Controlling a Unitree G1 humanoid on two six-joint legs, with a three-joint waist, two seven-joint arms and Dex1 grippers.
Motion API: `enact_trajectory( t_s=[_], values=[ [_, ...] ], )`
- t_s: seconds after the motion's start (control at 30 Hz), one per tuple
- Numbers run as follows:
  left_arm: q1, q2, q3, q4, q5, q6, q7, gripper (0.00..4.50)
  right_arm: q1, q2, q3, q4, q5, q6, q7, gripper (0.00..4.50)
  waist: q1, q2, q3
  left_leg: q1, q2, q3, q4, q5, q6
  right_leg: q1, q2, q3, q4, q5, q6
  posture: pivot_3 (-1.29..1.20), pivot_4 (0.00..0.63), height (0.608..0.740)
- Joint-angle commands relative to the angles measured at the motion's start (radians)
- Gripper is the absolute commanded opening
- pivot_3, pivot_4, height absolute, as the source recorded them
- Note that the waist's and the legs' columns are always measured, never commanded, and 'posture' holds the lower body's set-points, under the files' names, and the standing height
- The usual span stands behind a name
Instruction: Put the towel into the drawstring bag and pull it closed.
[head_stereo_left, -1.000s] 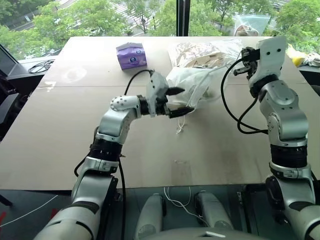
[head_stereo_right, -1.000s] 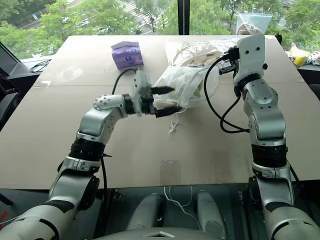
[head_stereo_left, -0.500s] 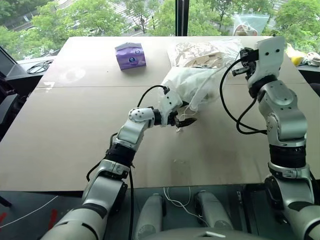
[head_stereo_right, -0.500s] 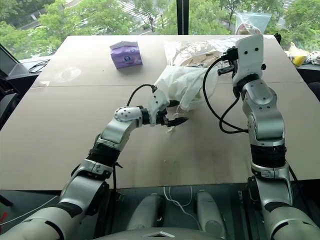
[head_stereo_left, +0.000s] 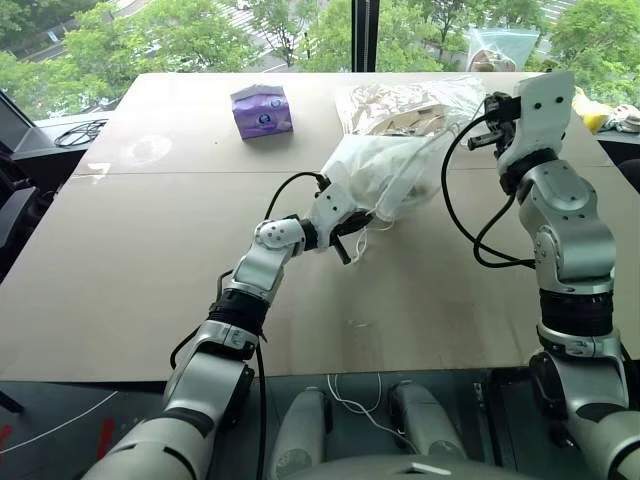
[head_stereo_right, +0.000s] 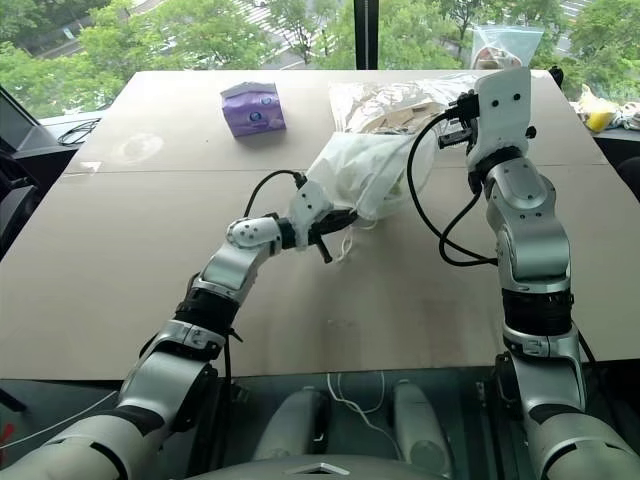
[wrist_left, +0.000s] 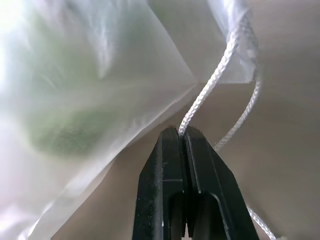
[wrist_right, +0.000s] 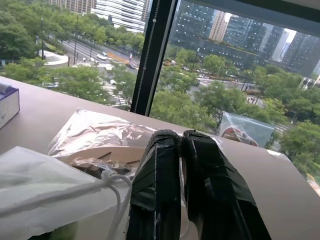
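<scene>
Table (head_stereo_left: 150, 260): wide, tan, set before a window onto green trees. Drawstring bag (head_stereo_left: 385, 170): thin white see-through sack, lying right of the table's middle, its body to the left and its mouth edge on the right side, running from the left gripper up toward the right gripper. Towel (wrist_left: 55, 125): a light-green shape showing dimly through the bag's fabric in the left wrist view, so it sits inside the bag. Cord (wrist_left: 207, 92): white braided drawstring, running from the bag's hemmed mouth down to the left gripper, with a second strand looping beside it over the tabletop. Left gripper (wrist_left: 183, 134): fingers fully closed, pinching the cord at their tips, just beside the bag's mouth and low over the table. Right gripper (wrist_right: 182, 137): raised above the far right part of the table, fingers pressed together; a strand of the bag's cord runs to it, though whether it is clamped cannot be told. Clear plastic bag (head_stereo_left: 410, 100): holds beige items, lying behind the drawstring bag. Purple tissue pack (head_stereo_left: 262, 111): stands well apart toward the far left.
</scene>
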Motion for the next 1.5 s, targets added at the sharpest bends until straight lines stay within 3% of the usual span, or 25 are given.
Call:
enact_trajectory(
  t_s=[0.03,0.2,0.4,0.47,0.83,1.23,1.5],
  values=[
    [0.008,-0.028,0.074,-0.071,-0.029,-0.021,0.102,0.02,-0.004,-0.007,-0.029,-0.051,-0.005,-0.016,-0.006,0.0,0.0,0.0,0.0,0.0,0.0,0.0,0.0,0.0,0.0,0.0,0.0,0.0,0.0,0.0,0.0,0.0,0.15,0.74],
    [0.055,-0.08,0.151,-0.179,-0.005,-0.024,0.305,0.02,-0.003,-0.011,-0.034,-0.049,-0.017,-0.022,-0.018,0.0,0.0,0.0,0.0,0.0,0.0,0.0,0.0,0.0,0.0,0.0,0.0,0.0,0.0,0.0,0.0,0.0,0.15,0.74],
    [0.08,-0.088,0.22,-0.279,0.202,-0.119,0.717,0.02,0.018,-0.049,-0.032,-0.01,-0.109,-0.068,-0.074,0.0,0.004,0.0,0.0,0.0,0.0,0.0,0.0,0.0,0.0,0.0,0.0,0.0,0.0,0.0,0.0,0.0,0.15,0.74],
    [0.065,-0.072,0.235,-0.276,0.238,-0.121,0.788,0.02,0.016,-0.057,-0.04,0.006,-0.139,-0.093,-0.104,0.0,0.003,0.0,0.0,0.0,0.0,0.0,0.0,0.0,0.0,0.0,-0.001,0.0,0.0,0.0,0.0,0.0,0.15,0.74],
    [-0.058,0.093,0.27,-0.104,0.306,-0.101,0.903,0.02,-0.023,-0.072,-0.133,0.079,-0.183,-0.15,-0.225,0.0,0.002,0.0,0.0,0.0,0.0,0.0,-0.001,0.0,0.0,0.0,-0.001,0.0,-0.001,0.0,0.0,0.0,0.15,0.74],
    [-0.019,0.082,0.299,-0.135,0.299,0.037,0.98,0.02,-0.008,-0.049,-0.203,0.068,-0.172,-0.103,-0.308,0.0,0.002,0.0,0.0,0.0,0.0,0.0,-0.001,0.0,0.0,0.0,-0.001,0.0,-0.001,0.0,0.0,0.0,0.15,0.74],
    [0.012,0.096,0.35,-0.157,0.288,0.11,1.034,0.02,-0.002,0.018,-0.32,0.052,-0.124,-0.058,-0.423,0.0,0.002,0.0,0.0,0.0,0.0,0.0,-0.001,0.0,0.0,0.0,-0.001,0.0,0.0,0.0,0.0,0.0,0.15,0.74]
  ],
)
